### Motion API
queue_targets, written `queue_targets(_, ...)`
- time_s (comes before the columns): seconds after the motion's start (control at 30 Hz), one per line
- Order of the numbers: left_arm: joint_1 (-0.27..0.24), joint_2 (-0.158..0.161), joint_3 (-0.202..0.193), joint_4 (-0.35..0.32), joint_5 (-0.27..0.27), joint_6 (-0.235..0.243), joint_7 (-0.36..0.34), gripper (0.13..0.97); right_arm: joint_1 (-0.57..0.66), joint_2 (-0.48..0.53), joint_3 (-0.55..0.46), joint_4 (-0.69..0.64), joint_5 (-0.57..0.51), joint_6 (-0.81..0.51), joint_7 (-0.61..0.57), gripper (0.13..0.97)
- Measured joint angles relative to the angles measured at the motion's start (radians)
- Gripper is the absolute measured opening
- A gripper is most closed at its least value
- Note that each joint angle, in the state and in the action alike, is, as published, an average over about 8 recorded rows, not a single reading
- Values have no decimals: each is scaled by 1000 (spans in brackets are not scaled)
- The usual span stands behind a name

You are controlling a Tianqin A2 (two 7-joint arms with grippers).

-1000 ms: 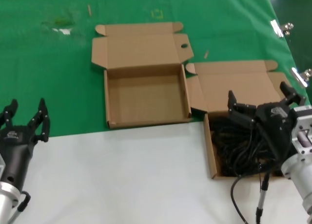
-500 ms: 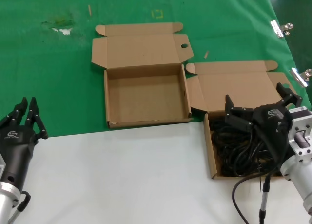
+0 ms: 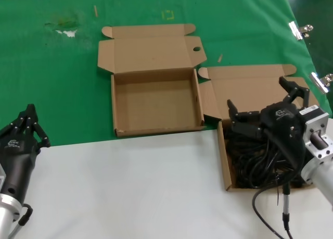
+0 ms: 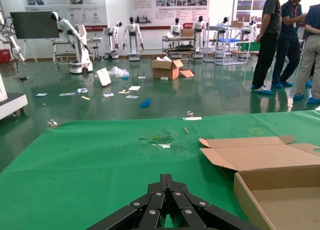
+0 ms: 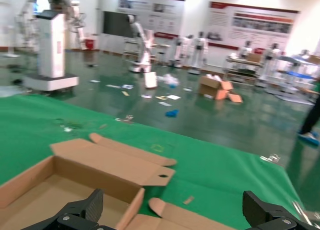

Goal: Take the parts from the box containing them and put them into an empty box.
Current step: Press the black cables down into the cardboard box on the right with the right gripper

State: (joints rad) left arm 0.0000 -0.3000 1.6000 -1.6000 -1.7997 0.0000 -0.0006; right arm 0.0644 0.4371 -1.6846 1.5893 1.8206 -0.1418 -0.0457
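The parts (image 3: 254, 163) are a tangle of black cords lying in the right-hand cardboard box (image 3: 224, 161), whose lid is folded back. My right gripper (image 3: 258, 96) hangs over that box's far end, open wide and holding nothing. In the right wrist view the right gripper (image 5: 172, 210) has its two fingertips (image 5: 92, 202) far apart, and the cords are out of sight. The empty box (image 3: 156, 101) stands to the left of the full one, lid open, and also shows as the empty box (image 5: 60, 182). My left gripper (image 3: 30, 111) is parked at the near left, shut and empty, seen as the left gripper (image 4: 166, 179).
A green cloth (image 3: 52, 83) covers the far half of the table and a white surface (image 3: 130, 187) the near half. Metal clips (image 3: 299, 29) sit on the cloth's right edge. A black cable (image 3: 283, 208) hangs from my right arm. People (image 4: 272, 39) stand beyond the table.
The left gripper's fingers have gone from spread to shut. The right gripper has swung up and leftward over the cord box, staying open.
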Motion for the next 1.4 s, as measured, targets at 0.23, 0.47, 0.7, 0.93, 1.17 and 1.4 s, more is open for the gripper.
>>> queue_targets(0.23,0,0,0,0,0,0,0,140,44,74,7,-16,8,-139,-20,966)
queue_targets(0.47,0,0,0,0,0,0,0,140,122,194,-1,-46,21,-311,-23,966)
queue_targets(0.7,0,0,0,0,0,0,0,140,222,318,-42,-110,9,-513,-67,966)
queue_targets(0.93,0,0,0,0,0,0,0,140,366,384,-103,-215,-41,-685,-181,966)
queue_targets(1.17,0,0,0,0,0,0,0,140,507,401,-163,-308,-115,-799,-397,966)
queue_targets(1.4,0,0,0,0,0,0,0,140,591,417,-221,-345,-167,-916,-580,966)
